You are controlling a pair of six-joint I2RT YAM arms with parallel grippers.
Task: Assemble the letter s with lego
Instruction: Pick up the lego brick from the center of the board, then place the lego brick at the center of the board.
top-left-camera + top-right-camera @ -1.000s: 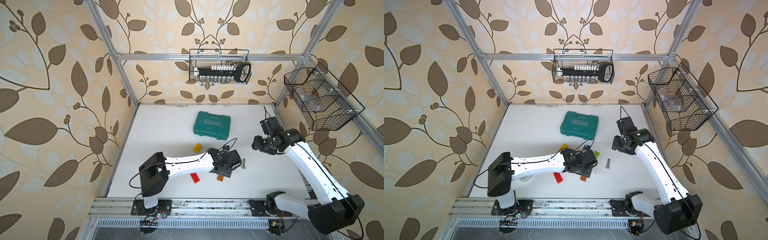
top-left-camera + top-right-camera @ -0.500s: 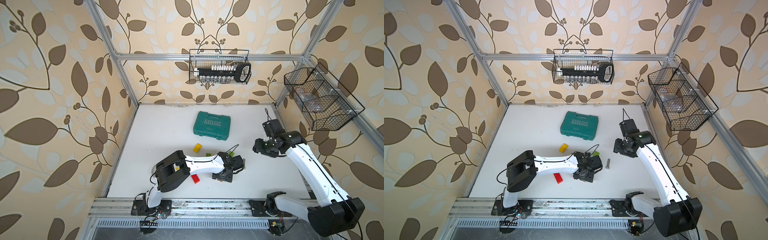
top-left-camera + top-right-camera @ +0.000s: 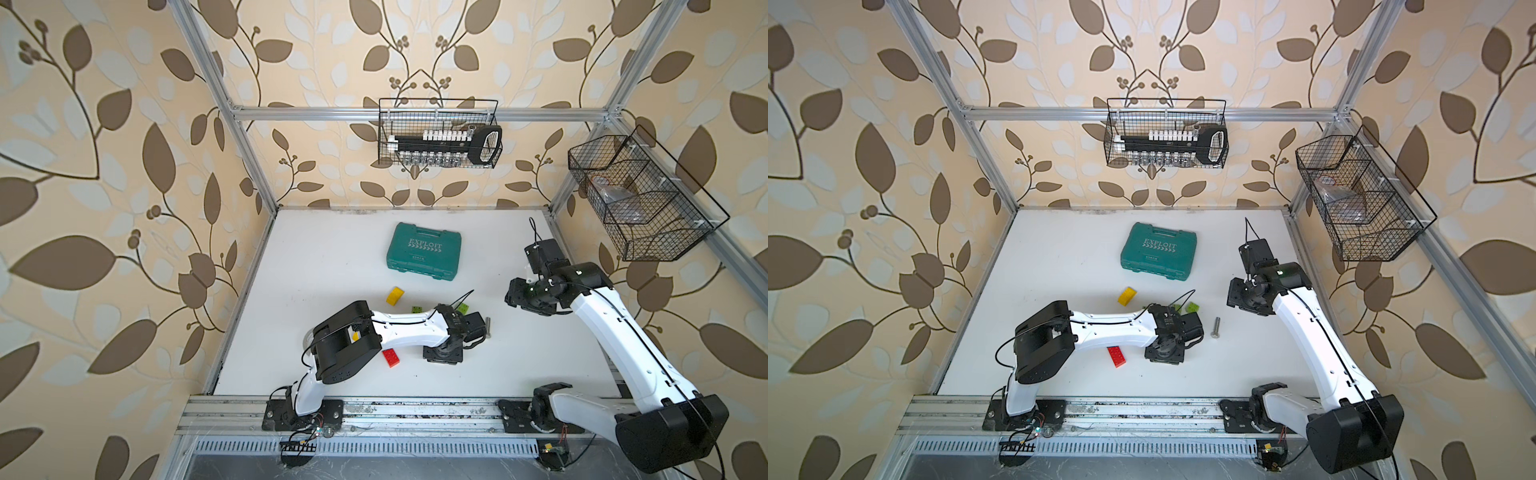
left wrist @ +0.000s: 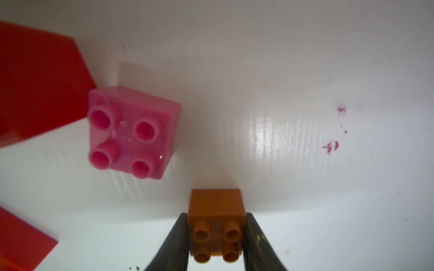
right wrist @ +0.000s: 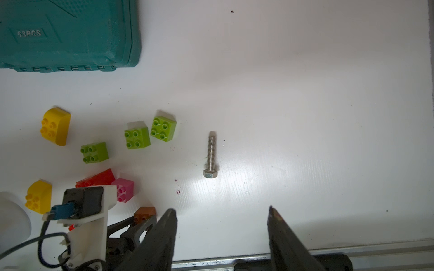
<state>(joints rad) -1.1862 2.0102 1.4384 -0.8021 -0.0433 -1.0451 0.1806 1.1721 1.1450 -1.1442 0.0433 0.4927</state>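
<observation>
My left gripper is shut on a small brown lego brick, studs toward the camera, low over the white table. A pink square brick lies just beyond it, beside a red brick. In both top views the left gripper points straight down and hides the brown brick; a long red brick lies beside it. My right gripper is open and holds nothing, hovering near the table's right side. Three green bricks and two yellow ones are scattered near the left arm.
A grey metal bolt lies on the table between the two grippers. A teal tool case sits toward the back. Wire baskets hang on the back wall and the right wall.
The left arm swung in and lowered its gripper over the brown brick, then closed on it. The right arm shifted only slightly.
</observation>
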